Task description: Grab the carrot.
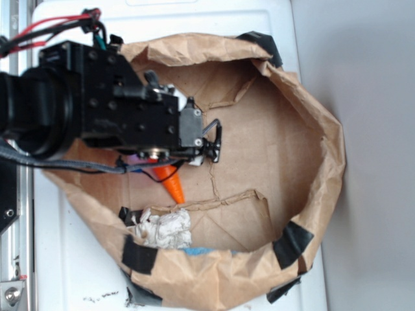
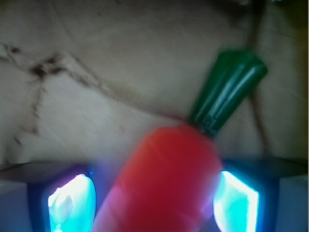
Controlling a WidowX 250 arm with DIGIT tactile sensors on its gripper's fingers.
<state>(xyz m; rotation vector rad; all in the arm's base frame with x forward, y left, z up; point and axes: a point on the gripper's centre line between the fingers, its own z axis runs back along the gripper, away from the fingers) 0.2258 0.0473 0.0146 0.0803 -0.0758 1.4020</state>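
Carrot [image 2: 166, 179] fills wrist view, clamped between tool [image 2: 154, 198] pads; arm [image 1: 97, 103] reaches horizontally over paper bag [image 1: 311, 149].

Carrots: one, the orange toy carrot [image 1: 174, 183] with a green stem, seen between my jaws in my wrist view [image 2: 164, 183].
Cloth wads: one off-white crumpled wad [image 1: 165, 228].
Paper bags: one brown paper bag [image 1: 311, 149], rolled down into a ring.
Black tape patches on the bag rim: at least four I can count, such as this one [image 1: 293, 243].
Blue items: one sliver [image 1: 198, 250] near the wad, too hidden to name.
Counters: one white counter [image 1: 71, 259].
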